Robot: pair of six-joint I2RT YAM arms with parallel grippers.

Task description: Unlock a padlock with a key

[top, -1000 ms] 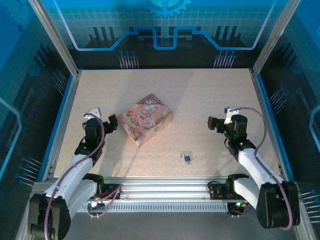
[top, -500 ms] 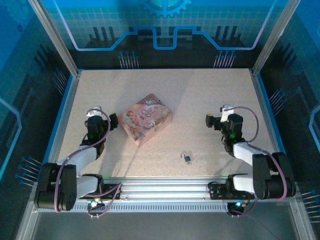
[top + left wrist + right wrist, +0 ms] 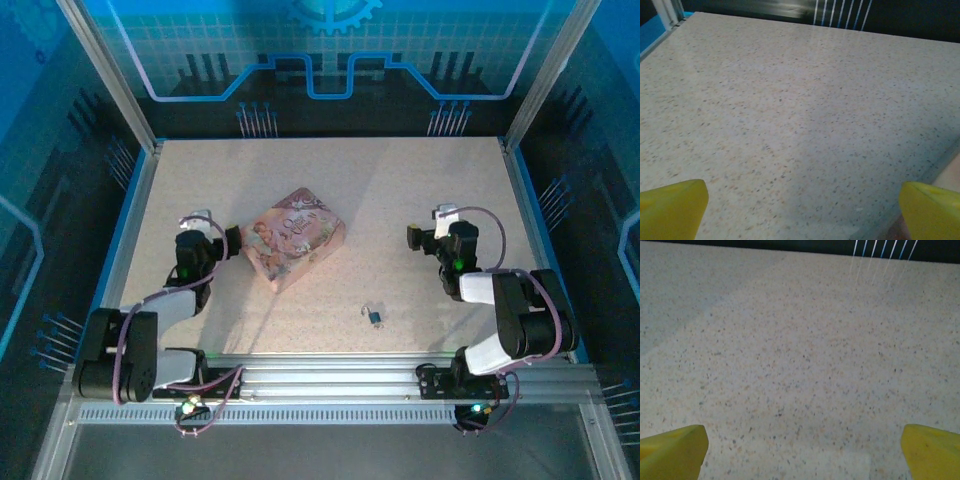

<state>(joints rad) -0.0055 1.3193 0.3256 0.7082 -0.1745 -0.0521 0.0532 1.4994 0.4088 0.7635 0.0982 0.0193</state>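
Observation:
The tiny padlock [image 3: 374,316], with a dark body and a thin silvery shackle, lies on the speckled table [image 3: 400,190] near the front, right of centre. The key is too small to tell apart from it. My left gripper [image 3: 227,243] hovers at the left, beside the pink box, well away from the padlock. It is open, and its yellow fingertips [image 3: 675,207] stand wide over bare table. My right gripper [image 3: 413,238] is low at the right, behind and to the right of the padlock. It is also open, with nothing between its fingertips [image 3: 675,450].
A pink illustrated box [image 3: 290,238] lies left of centre, touching or nearly touching the left gripper; its edge [image 3: 952,175] shows in the left wrist view. Blue rails [image 3: 128,230] and metal posts frame the table.
Both arms have folded down, their elbows dropping toward the bases. The right gripper has shifted slightly left and back. The padlock and box have not moved.

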